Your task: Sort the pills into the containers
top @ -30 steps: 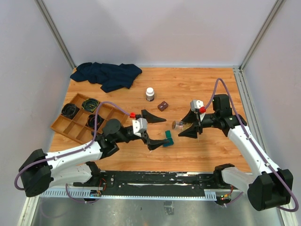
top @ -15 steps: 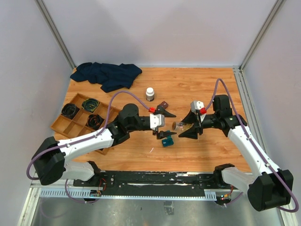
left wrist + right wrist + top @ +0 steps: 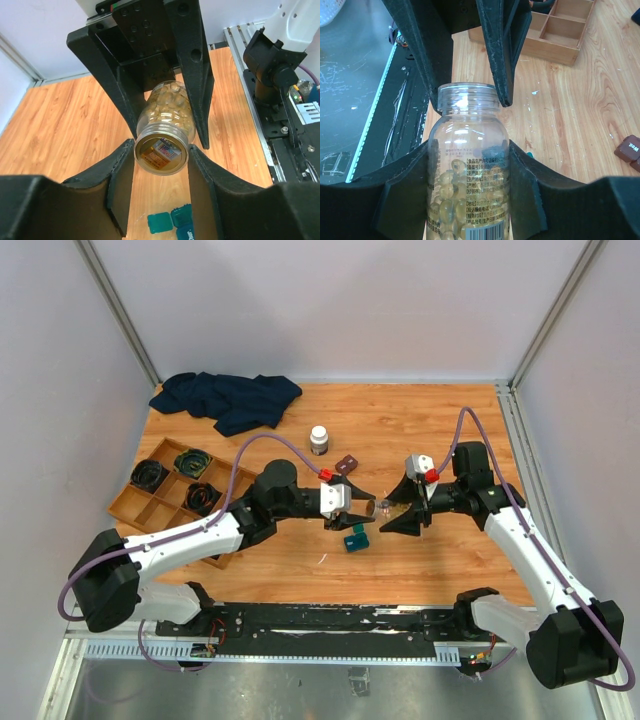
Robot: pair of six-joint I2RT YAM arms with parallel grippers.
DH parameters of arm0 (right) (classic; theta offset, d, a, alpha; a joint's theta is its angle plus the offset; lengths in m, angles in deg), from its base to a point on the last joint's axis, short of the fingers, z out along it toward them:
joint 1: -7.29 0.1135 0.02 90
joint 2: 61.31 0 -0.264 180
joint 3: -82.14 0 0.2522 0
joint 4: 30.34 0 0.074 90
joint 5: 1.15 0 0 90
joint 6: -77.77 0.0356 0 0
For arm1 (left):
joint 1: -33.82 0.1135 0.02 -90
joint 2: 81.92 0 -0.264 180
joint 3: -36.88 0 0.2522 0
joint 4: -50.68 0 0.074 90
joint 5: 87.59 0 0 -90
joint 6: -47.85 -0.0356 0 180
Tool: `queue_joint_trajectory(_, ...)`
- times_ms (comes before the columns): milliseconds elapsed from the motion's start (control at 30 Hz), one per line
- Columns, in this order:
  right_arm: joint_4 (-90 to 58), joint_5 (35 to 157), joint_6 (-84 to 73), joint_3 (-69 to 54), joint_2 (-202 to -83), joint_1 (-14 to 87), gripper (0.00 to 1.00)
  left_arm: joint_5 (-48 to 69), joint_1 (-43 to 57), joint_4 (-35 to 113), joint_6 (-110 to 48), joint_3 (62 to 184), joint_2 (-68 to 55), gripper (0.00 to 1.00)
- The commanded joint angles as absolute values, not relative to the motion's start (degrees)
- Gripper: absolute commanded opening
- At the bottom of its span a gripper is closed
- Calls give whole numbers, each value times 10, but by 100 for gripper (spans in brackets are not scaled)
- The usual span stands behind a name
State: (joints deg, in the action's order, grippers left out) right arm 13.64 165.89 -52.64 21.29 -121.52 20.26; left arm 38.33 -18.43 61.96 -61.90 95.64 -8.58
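A clear bottle (image 3: 376,505) of yellow pills (image 3: 445,200) hangs on its side above the table between both arms. My right gripper (image 3: 402,508) is shut on its body (image 3: 468,150), pads pressed to both sides. My left gripper (image 3: 360,510) faces it, its fingers (image 3: 495,55) on either side of the bottle's cap end (image 3: 161,155) and touching the rim. Below lies the small teal container (image 3: 356,538), open on the wood, also seen under the bottle in the left wrist view (image 3: 160,221).
A wooden compartment tray (image 3: 140,508) holding dark round items sits at the left. A white bottle (image 3: 319,439) and a small brown case (image 3: 346,465) stand behind the grippers. A dark cloth (image 3: 228,398) lies at the back left.
My left arm moved a little to the right, up close to the bottle's cap end, and its jaws narrowed onto the rim. The right arm and the bottle stayed still.
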Motion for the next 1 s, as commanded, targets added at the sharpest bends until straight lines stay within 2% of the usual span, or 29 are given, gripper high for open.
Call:
queue_joint_trajectory(0,144,1680,-533,194,-1205,195,1,411,-183,640,-577,970,-83,17)
queue_joint_trajectory(100,144,1676,-531,193,-1206,194,1,418,-183,667,-517,962,-83,1)
queue_joint_trajectory(133,144,1675,-531,193,-1206,194,1,412,-183,673,-492,961,-83,0)
queue_joint_trajectory(467,152,1663,-534,188,-1209,192,1,168,-224,683,-102,941,-99,0)
queue_joint_trajectory(700,151,1663,-534,188,-1210,192,1,127,-229,673,-36,930,-119,2)
queue_joint_trajectory(733,151,1663,-533,187,-1210,192,1,130,-228,673,-35,932,-120,10)
queue_joint_trajectory(800,151,1663,-533,188,-1209,191,1,138,-229,673,-39,934,-118,34)
queue_joint_trajectory(867,151,1664,-533,188,-1208,189,1,143,-229,674,-46,932,-120,53)
queue_joint_trajectory(967,152,1666,-533,188,-1208,189,1,138,-228,675,-62,924,-133,72)
